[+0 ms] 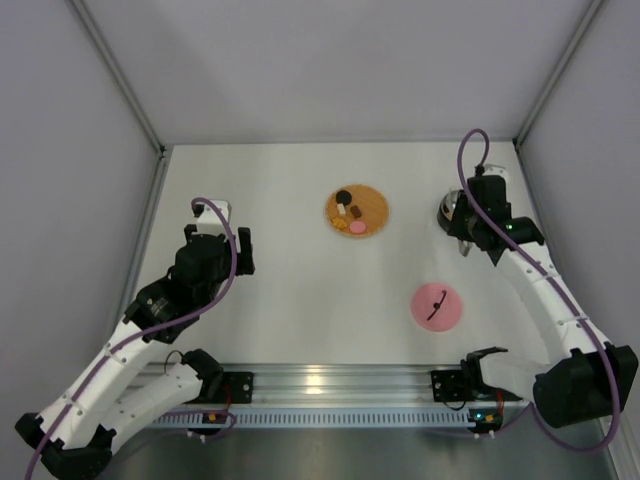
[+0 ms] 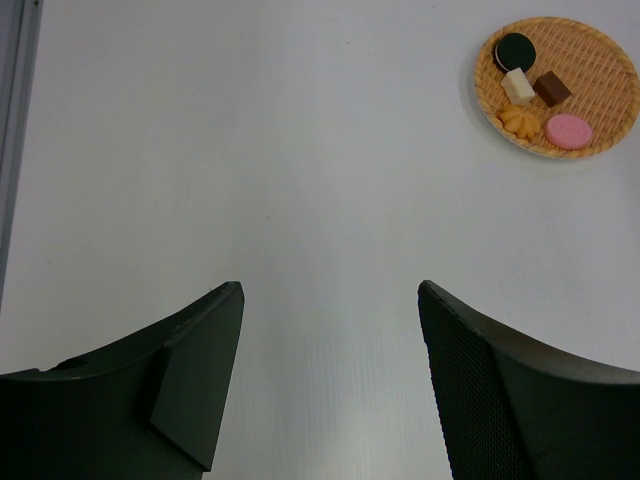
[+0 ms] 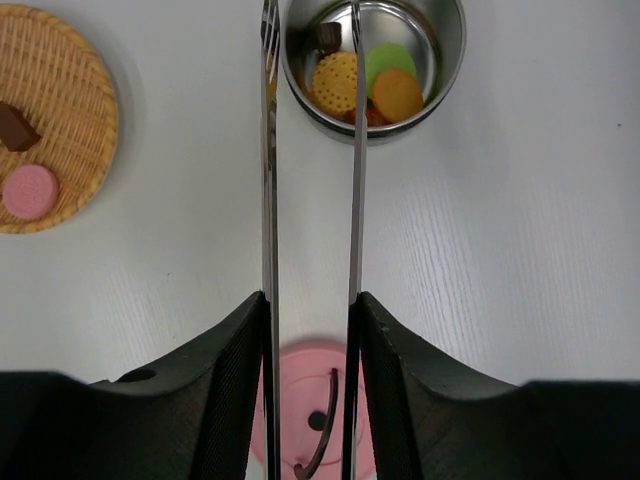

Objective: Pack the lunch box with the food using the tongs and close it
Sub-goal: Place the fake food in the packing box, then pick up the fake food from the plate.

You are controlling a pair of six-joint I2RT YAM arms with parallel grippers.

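My right gripper [image 3: 312,298] is shut on the tongs [image 3: 268,200], one slender silver arm pressed against each finger. The tongs' tips are spread apart at the near rim of the steel lunch box [image 3: 450,60], with nothing pinched between them. Inside the box lie yellow [image 3: 335,82], green [image 3: 390,60], orange [image 3: 398,93] and dark brown [image 3: 328,36] food pieces. More food [image 2: 551,88] sits on the woven mat [image 2: 600,60]. My left gripper [image 2: 330,290] hangs open over bare table, far left of the mat [image 1: 372,200]. The top view shows the right gripper [image 1: 467,240] beside the lunch box [image 1: 450,208].
The pink lid [image 1: 437,305] with a dark curved handle lies flat on the table between the lunch box and the right arm's base, left of my right wrist. Grey walls enclose the table on three sides. A metal rail runs along the near edge.
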